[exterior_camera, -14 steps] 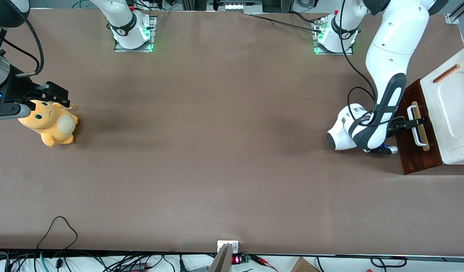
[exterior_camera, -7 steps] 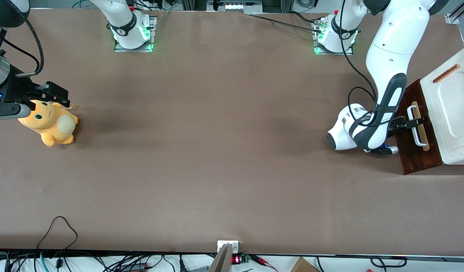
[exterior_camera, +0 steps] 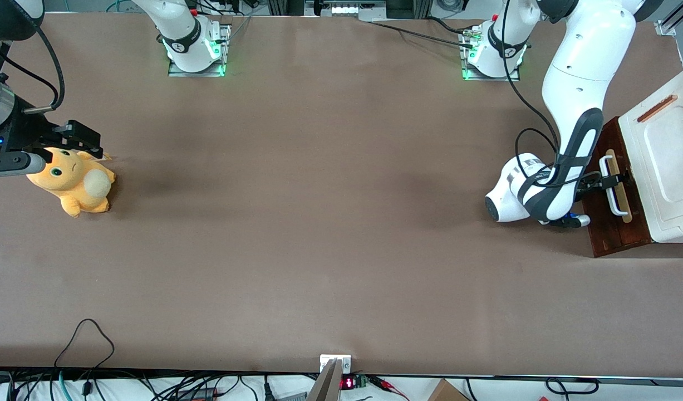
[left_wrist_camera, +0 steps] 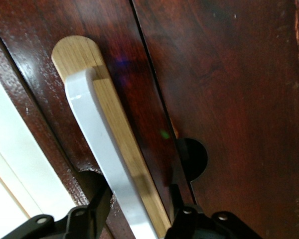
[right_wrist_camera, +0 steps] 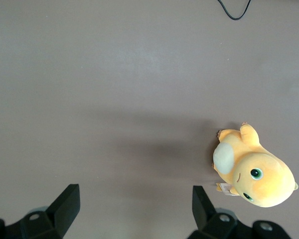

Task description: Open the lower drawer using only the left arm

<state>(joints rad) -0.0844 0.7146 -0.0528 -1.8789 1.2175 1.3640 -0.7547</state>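
The lower drawer (exterior_camera: 614, 225) has a dark red-brown front, a pale wooden strip (exterior_camera: 619, 192) and a white loop handle (exterior_camera: 609, 192). It stands under the white moulded cabinet top (exterior_camera: 667, 161) at the working arm's end of the table. My left arm (exterior_camera: 569, 139) reaches down in front of the drawer. Its gripper (exterior_camera: 617, 181) is at the handle. In the left wrist view the gripper (left_wrist_camera: 139, 216) is open. Its two black fingers (left_wrist_camera: 94, 211) straddle the white handle (left_wrist_camera: 97, 144) over the strip (left_wrist_camera: 77, 52), close to the drawer front (left_wrist_camera: 229, 99).
A yellow-orange plush toy (exterior_camera: 74, 181) lies toward the parked arm's end of the table; it also shows in the right wrist view (right_wrist_camera: 251, 172). Both arm bases (exterior_camera: 491, 53) stand at the table edge farthest from the front camera. Cables (exterior_camera: 85, 340) lie at the nearest edge.
My left arm has shifted slightly toward the drawer front. The drawer itself has not visibly moved.
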